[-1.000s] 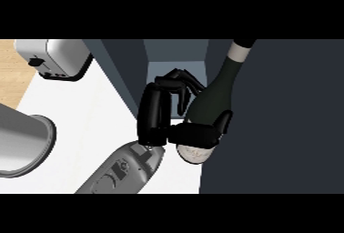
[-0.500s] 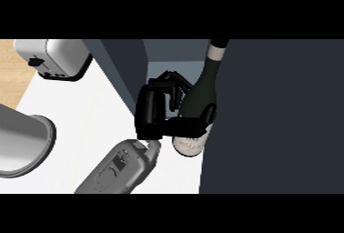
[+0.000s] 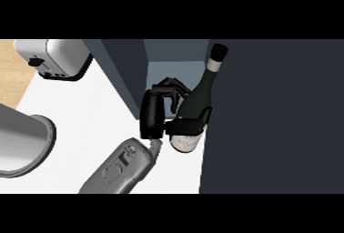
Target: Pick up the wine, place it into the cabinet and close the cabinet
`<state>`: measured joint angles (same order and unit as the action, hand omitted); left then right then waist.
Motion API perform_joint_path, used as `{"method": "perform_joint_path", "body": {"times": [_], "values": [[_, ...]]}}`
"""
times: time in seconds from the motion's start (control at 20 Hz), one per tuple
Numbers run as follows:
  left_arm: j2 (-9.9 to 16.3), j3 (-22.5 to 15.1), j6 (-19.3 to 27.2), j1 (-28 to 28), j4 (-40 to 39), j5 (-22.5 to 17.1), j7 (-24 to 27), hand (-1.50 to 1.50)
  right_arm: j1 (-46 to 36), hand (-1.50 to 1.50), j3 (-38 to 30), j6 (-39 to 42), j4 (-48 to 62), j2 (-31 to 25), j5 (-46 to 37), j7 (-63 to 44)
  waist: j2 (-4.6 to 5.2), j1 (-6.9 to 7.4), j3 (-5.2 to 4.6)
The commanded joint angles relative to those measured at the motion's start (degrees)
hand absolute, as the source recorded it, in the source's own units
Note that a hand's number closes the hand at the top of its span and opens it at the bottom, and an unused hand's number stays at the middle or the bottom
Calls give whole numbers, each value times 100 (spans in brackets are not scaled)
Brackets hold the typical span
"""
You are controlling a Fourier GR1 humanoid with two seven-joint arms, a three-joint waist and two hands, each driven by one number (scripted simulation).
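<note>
Wine cabinet [image 3: 269, 113], dark, filling the right, its opening [image 3: 171, 73] at the far middle. White counter [image 3: 80, 113] at left, with a grey pot [image 3: 20, 141] near left and a toaster [image 3: 53, 57] far left. Wine bottle [image 3: 194, 102], tilted, neck toward the opening, held just beside the cabinet. Black hand [image 3: 158, 113] curled round the bottle's lower body.

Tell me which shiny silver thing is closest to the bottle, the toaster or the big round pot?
The toaster, up in the far left corner, sits a bit nearer the wine bottle. The round pot lies further off at the counter's left edge. The hand grips the bottle.
</note>
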<state>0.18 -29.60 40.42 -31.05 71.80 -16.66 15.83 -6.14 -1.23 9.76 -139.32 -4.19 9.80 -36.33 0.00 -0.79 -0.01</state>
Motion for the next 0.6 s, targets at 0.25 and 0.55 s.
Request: {"method": "perform_joint_path", "body": {"times": [0.25, 0.55], "values": [[-18, 267, -83, -226, -745, -396, 709, 150, 307, -150, 156, -58, -479, 152, 224, -35, 2, 10, 1], [23, 951, -515, -191, -995, -461, 1092, 150, 422, -150, 117, -111, -905, 109, 393, -291, -6, 14, 0]]}}
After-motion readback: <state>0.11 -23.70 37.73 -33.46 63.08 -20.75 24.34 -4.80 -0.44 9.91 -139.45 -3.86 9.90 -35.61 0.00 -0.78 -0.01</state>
